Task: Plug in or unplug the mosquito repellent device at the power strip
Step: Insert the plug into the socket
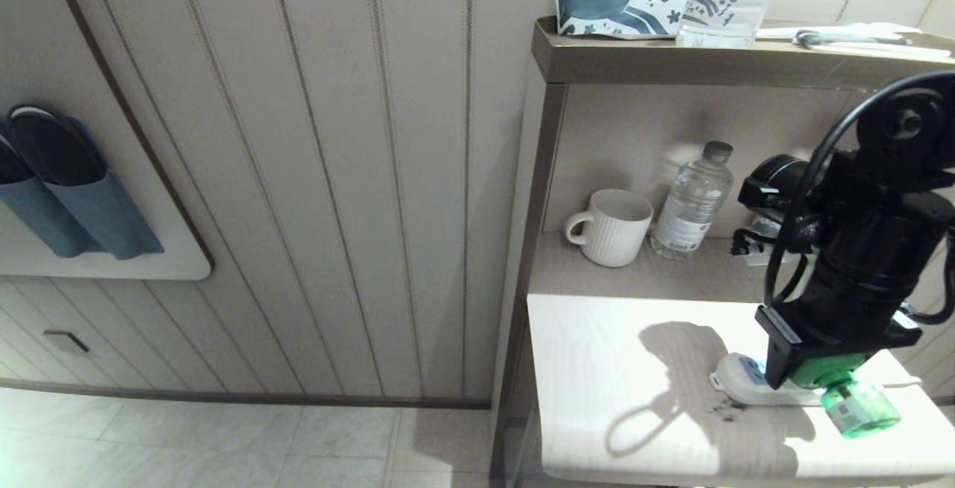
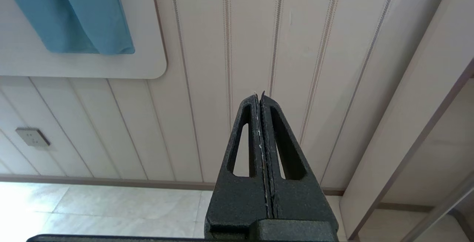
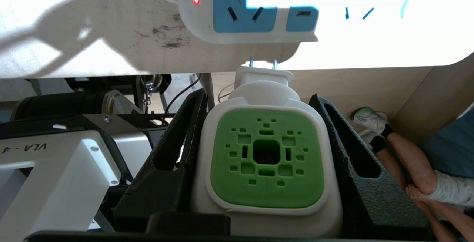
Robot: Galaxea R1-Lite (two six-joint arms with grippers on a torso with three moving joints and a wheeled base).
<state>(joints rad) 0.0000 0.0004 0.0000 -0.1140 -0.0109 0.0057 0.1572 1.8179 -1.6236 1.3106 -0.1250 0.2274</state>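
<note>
Harsh sunlight, hard shadows, blown-out glare

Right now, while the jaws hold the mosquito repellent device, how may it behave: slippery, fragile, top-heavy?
The mosquito repellent device has a smooth rounded white shell, so it may slip between the right gripper jaws. Its two thin prongs look bendable if pushed crookedly at the power strip. The hanging green bottle probably makes it swing.

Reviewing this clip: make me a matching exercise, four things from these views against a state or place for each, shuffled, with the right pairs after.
Things:
1. mosquito repellent device
2. power strip
3. left gripper
4. white mug

States or places:
A. shut on nothing, facing the panelled wall
B. on the recessed shelf beside a water bottle
C. clamped in the right gripper, prongs bare
D. lying on the tabletop, red light on

Pairs: 1-C, 2-D, 3-A, 4-B
</note>
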